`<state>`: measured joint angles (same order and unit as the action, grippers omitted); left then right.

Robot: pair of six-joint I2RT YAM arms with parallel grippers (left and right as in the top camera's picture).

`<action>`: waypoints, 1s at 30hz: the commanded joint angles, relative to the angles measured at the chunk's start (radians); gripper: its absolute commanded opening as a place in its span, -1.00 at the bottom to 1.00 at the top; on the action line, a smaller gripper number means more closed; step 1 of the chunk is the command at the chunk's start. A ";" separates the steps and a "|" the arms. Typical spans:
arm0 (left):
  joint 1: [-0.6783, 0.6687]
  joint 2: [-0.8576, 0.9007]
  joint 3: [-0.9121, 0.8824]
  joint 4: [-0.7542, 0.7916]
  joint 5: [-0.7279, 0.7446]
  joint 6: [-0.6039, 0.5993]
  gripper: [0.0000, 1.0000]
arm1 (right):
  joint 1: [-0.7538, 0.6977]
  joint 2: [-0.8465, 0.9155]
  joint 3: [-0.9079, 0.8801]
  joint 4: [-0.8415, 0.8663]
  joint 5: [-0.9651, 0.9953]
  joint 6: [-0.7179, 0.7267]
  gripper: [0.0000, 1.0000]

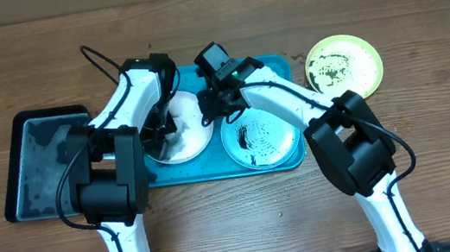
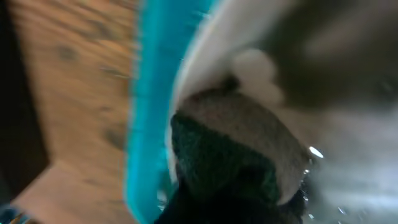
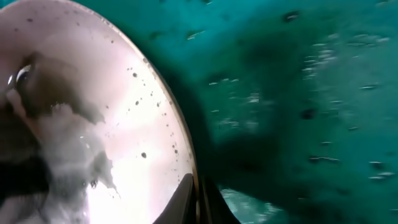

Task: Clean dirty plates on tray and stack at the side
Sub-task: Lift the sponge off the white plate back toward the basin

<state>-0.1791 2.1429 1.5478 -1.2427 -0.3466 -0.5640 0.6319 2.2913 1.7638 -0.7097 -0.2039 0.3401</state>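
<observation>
The turquoise tray (image 1: 213, 170) holds the white plate (image 1: 189, 139) on the left and the pale aqua plate (image 1: 260, 139), with black smears, on the right. The yellow-green plate (image 1: 343, 65), with black specks, lies on the table right of the tray. My left gripper (image 1: 159, 133) is shut on a green-grey sponge (image 2: 230, 155) that presses on the foamy white plate (image 2: 348, 155) near the tray rim (image 2: 146, 124). My right gripper (image 1: 208, 106) is shut on the white plate's right rim. In the right wrist view its fingers (image 3: 198, 199) pinch the plate (image 3: 124, 124) above the tray floor (image 3: 298, 93).
A smaller black glossy tray (image 1: 39, 168) sits on the table left of the turquoise tray. Bare wooden table lies in front of and behind the tray. My right arm reaches in to the tray's middle; my left arm stays at its left part.
</observation>
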 commanded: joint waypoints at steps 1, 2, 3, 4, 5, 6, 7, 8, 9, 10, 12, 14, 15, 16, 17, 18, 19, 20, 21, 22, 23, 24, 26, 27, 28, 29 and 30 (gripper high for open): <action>0.013 0.011 0.055 -0.068 -0.254 -0.110 -0.92 | -0.017 0.008 0.018 0.020 0.054 0.000 -0.93; 0.013 0.008 0.080 -0.084 -0.246 -0.122 -0.92 | -0.017 0.005 0.018 0.029 0.054 0.000 -0.93; 0.014 0.001 0.112 -0.098 -0.233 -0.131 -0.92 | -0.017 -0.001 0.018 0.040 0.054 0.000 -0.93; 0.016 -0.008 0.143 -0.108 -0.217 -0.132 -0.92 | -0.017 -0.007 0.019 0.050 0.054 -0.001 -0.93; 0.019 -0.020 0.176 -0.113 -0.196 -0.132 -0.92 | -0.017 -0.016 0.021 0.058 0.054 -0.008 -0.93; 0.024 -0.037 0.210 -0.115 -0.167 -0.132 -0.91 | -0.017 -0.025 0.026 0.059 0.054 -0.021 -0.93; 0.031 -0.057 0.239 -0.115 -0.134 -0.131 -0.92 | -0.017 -0.033 0.038 0.056 0.055 -0.040 -0.93; 0.038 -0.076 0.258 -0.113 -0.108 -0.131 -0.92 | -0.017 -0.041 0.049 0.050 0.054 -0.056 -0.93; 0.049 -0.103 0.276 -0.108 -0.079 -0.131 -0.92 | -0.017 -0.048 0.061 0.042 0.056 -0.063 -0.93; 0.060 -0.127 0.287 -0.102 -0.056 -0.131 -0.92 | -0.017 -0.058 0.080 0.028 0.061 -0.074 -0.93; 0.094 -0.187 0.295 -0.082 -0.009 -0.131 -0.91 | -0.017 -0.076 0.115 -0.002 0.093 -0.095 -0.93; 0.139 -0.238 0.295 -0.069 0.035 -0.130 -0.92 | -0.012 -0.095 0.165 -0.050 0.171 -0.133 -0.93; 0.162 -0.255 0.295 -0.068 0.053 -0.128 -0.92 | -0.008 -0.103 0.188 -0.075 0.212 -0.148 -0.93; 0.186 -0.270 0.295 -0.065 0.071 -0.119 -0.92 | -0.003 -0.109 0.211 -0.103 0.251 -0.164 -0.93; 0.215 -0.282 0.295 -0.064 0.086 -0.109 -0.92 | 0.005 -0.116 0.243 -0.142 0.304 -0.181 -0.93; 0.243 -0.290 0.295 -0.066 0.095 -0.108 -0.92 | 0.014 -0.119 0.272 -0.176 0.348 -0.195 -0.93; 0.272 -0.292 0.295 -0.066 0.105 -0.108 -0.92 | 0.027 -0.120 0.309 -0.220 0.406 -0.214 -0.93; 0.296 -0.292 0.294 -0.066 0.114 -0.108 -0.92 | 0.039 -0.120 0.338 -0.254 0.461 -0.232 -0.93; 0.321 -0.290 0.293 -0.064 0.125 -0.109 -0.92 | 0.053 -0.120 0.363 -0.283 0.522 -0.252 -0.93; 0.346 -0.286 0.291 -0.063 0.138 -0.109 -0.91 | 0.074 -0.120 0.390 -0.312 0.615 -0.283 -0.93; 0.366 -0.282 0.291 -0.063 0.151 -0.108 -0.91 | 0.089 -0.120 0.402 -0.322 0.672 -0.304 -0.93; 0.388 -0.277 0.289 -0.063 0.167 -0.108 -0.92 | 0.113 -0.120 0.416 -0.330 0.764 -0.340 -0.93; 0.426 -0.266 0.286 -0.069 0.208 -0.108 -0.91 | 0.158 -0.120 0.424 -0.327 0.895 -0.413 -0.93; 0.441 -0.262 0.286 -0.072 0.232 -0.101 -0.92 | 0.183 -0.120 0.424 -0.324 0.945 -0.451 -0.93; 0.456 -0.258 0.285 -0.073 0.257 -0.088 -0.91 | 0.214 -0.120 0.424 -0.323 0.991 -0.488 -0.93; 0.473 -0.257 0.284 -0.072 0.283 -0.074 -0.91 | 0.243 -0.120 0.424 -0.323 1.035 -0.514 -0.92; 0.488 -0.256 0.284 -0.072 0.298 -0.066 -0.92 | 0.269 -0.120 0.424 -0.323 1.069 -0.532 -0.93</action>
<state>0.2733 1.8706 1.8336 -1.3132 -0.1528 -0.6586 0.8234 2.2017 2.1685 -1.0336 0.6212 -0.0570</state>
